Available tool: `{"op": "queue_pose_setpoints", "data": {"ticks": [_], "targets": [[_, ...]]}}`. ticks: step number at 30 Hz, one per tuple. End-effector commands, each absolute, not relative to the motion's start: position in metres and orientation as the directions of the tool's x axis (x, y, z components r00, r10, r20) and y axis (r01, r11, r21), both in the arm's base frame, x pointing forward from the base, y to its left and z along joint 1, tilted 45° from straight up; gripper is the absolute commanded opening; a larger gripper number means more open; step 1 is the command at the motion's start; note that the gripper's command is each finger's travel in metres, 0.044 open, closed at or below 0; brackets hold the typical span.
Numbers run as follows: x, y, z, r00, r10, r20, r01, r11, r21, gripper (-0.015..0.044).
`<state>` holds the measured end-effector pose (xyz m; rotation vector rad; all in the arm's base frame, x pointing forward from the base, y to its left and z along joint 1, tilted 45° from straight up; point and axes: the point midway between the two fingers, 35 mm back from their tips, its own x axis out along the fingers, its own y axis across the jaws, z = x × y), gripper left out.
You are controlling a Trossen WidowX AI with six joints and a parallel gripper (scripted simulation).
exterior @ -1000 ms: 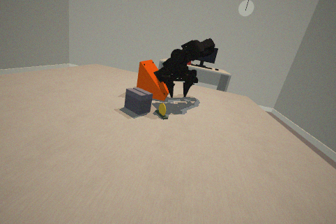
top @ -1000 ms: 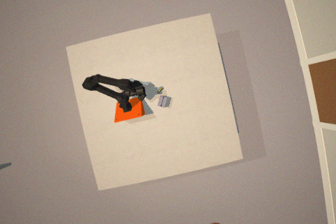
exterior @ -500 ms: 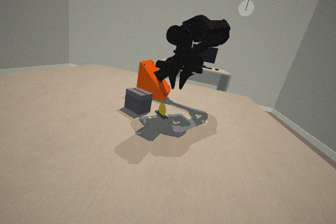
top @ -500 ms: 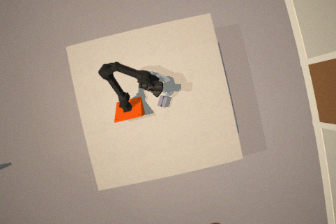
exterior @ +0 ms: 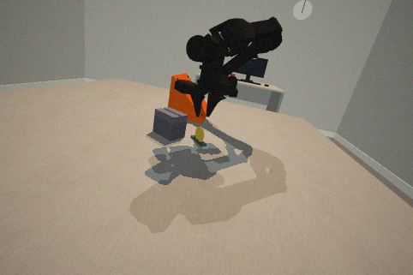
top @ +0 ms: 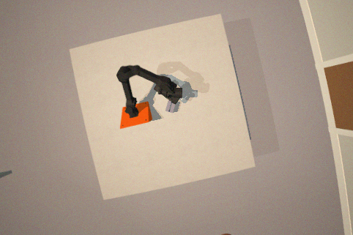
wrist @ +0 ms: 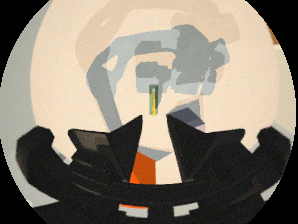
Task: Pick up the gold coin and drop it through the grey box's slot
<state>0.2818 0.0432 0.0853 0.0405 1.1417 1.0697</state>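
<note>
Two dark fingers (exterior: pixel 198 105) of the gripper (exterior: pixel 205 111) point down, abt a third open w/ nothing between them. The gold coin (exterior: pixel 200 133) stands on edge in its dark-green holder (exterior: pixel 198 139), directly below the fingertips and apart from them. In the wrist view the coin (wrist: pixel 153 99) shows edge-on, just ahead of the gap between the fingers. The grey box (exterior: pixel 170 123) w/ lid slot (exterior: pixel 173 111) sits beside the holder, lower than the fingers. An orange base (exterior: pixel 182 93) stands behind them.
</note>
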Motion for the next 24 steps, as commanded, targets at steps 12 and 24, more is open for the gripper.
{"op": "queue_pose_setpoints", "data": {"ticks": [12,24], "targets": [[0.284,0.063,0.064,0.013,0.705,-0.709,-0.661,0.538,0.523,0.0161],[0.284,0.077,0.050,0.013,0.705,-0.709,-0.661,0.538,0.523,0.0161]]}}
